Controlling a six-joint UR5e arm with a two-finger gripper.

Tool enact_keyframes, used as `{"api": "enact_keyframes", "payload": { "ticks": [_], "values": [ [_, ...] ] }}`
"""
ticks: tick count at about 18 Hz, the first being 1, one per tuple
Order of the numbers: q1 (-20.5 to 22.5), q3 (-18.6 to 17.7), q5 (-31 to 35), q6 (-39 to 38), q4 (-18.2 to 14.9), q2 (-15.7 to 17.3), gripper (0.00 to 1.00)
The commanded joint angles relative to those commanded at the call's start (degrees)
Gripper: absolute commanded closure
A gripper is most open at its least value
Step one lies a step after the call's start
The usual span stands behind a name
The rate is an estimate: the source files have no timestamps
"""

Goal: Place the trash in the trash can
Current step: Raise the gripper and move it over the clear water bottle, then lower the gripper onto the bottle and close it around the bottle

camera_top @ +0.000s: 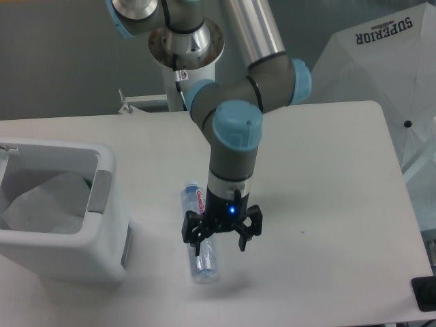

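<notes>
A small clear plastic bottle (198,260) with a red-blue label lies on the white table (320,170), its cap end toward the back. My gripper (219,248) hangs open just above it, one finger over the bottle's middle, the other on the table side to its right. The white trash can (102,231) stands at the left edge, and a thin white plastic bag (44,204) with a bit of green edge lies inside it.
A white umbrella-like reflector (381,61) printed SUPERIOR stands past the table's right rear corner. The arm's base (184,48) and metal clamps (286,92) sit at the table's back edge. A dark object (424,294) shows at the lower right corner.
</notes>
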Motion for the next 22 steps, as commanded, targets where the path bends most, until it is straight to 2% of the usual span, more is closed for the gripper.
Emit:
{"api": "enact_keyframes", "payload": {
  "ticks": [3,5,9,22],
  "values": [
    [-0.1,0.4,0.2,0.2,1.4,-1.1,0.00],
    [-0.2,0.9,0.7,0.1,1.1,-1.8,0.00],
    [-3.0,0.8,6.8,2.4,1.1,-3.8,0.00],
    [-4.3,1.1,7.1,4.6,1.0,-6.9,0.00]
  ]
}}
